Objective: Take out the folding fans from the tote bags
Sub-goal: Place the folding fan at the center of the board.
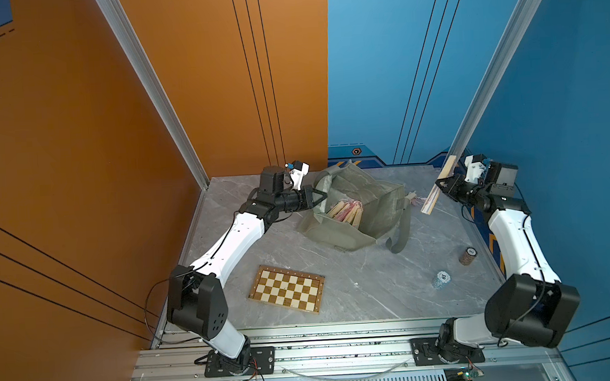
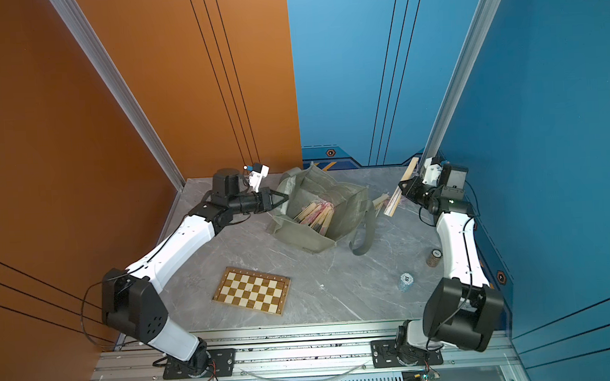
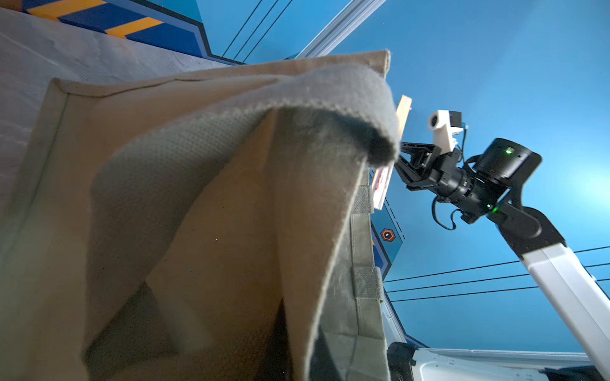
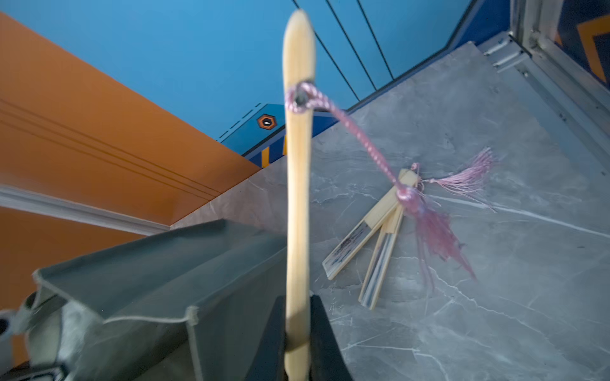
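The olive tote bag [image 1: 375, 198] [image 2: 343, 203] lies open at the back of the table, with several closed folding fans [image 1: 346, 210] [image 2: 315, 214] inside it. My left gripper [image 1: 322, 197] [image 2: 284, 199] is shut on the bag's rim and holds it up; in the left wrist view the tote bag's fabric [image 3: 198, 198] hides the jaws. To the right of the bag, my right gripper [image 1: 438, 184] [image 4: 298, 333] is shut on a bamboo fan [image 1: 430, 202] [image 4: 298, 165] held clear of the bag, its pink tassel [image 4: 432, 227] dangling. Two fans [image 4: 363, 234] lie on the table below it.
A brown-and-cream chessboard [image 1: 287, 289] lies at the front centre. Two small chip stacks [image 1: 467, 256] [image 1: 440, 279] stand at the right. One bag strap [image 1: 400, 229] trails over the table. Walls close in the left, back and right sides.
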`<state>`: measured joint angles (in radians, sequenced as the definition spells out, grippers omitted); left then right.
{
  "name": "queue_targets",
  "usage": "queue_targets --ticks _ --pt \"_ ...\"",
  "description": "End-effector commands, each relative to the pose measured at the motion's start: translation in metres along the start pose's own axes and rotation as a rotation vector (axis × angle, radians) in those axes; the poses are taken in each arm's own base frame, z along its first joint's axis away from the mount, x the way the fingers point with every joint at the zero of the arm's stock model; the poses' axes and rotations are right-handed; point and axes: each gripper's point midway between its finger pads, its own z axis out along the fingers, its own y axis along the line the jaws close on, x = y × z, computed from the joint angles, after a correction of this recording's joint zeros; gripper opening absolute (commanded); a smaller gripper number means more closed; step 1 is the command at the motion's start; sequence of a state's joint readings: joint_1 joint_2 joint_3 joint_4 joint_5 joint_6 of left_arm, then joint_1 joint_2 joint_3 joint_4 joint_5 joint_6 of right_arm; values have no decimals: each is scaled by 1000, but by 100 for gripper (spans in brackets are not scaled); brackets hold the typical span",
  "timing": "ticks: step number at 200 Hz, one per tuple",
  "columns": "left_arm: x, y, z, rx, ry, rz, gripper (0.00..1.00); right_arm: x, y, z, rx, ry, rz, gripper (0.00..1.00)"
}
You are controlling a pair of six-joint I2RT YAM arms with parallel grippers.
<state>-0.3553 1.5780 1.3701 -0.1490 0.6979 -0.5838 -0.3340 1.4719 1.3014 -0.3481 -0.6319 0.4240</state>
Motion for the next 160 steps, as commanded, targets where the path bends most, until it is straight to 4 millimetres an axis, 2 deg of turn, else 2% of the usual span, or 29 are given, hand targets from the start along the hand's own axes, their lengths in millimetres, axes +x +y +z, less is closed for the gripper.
queue_targets --ticks 1,37,52,71,114,117,131,146,160 --pt "-4 -5 -24 -29 -29 67 0 -14 -7 18 53 13 -31 5" --pt "-4 -5 -38 -59 -25 82 0 7 -44 72 136 151 8 6" --pt "-6 -7 -38 -60 -22 96 0 21 -63 93 195 210 45 11" --pt "-7 -9 -34 -68 -5 110 0 39 -74 114 257 292 40 14" --pt "-2 -15 -19 -73 38 137 0 54 -96 141 326 346 120 30" --pt "-2 -15 -18 -73 39 138 0 63 -104 147 341 372 134 32" --pt "-2 -17 -13 -72 42 148 0 72 -111 154 349 408 154 35" --pt "-2 -18 -11 -76 41 152 0 76 -113 153 358 437 158 39" --pt "-2 -17 -10 -76 44 152 0 70 -102 143 332 432 130 40"
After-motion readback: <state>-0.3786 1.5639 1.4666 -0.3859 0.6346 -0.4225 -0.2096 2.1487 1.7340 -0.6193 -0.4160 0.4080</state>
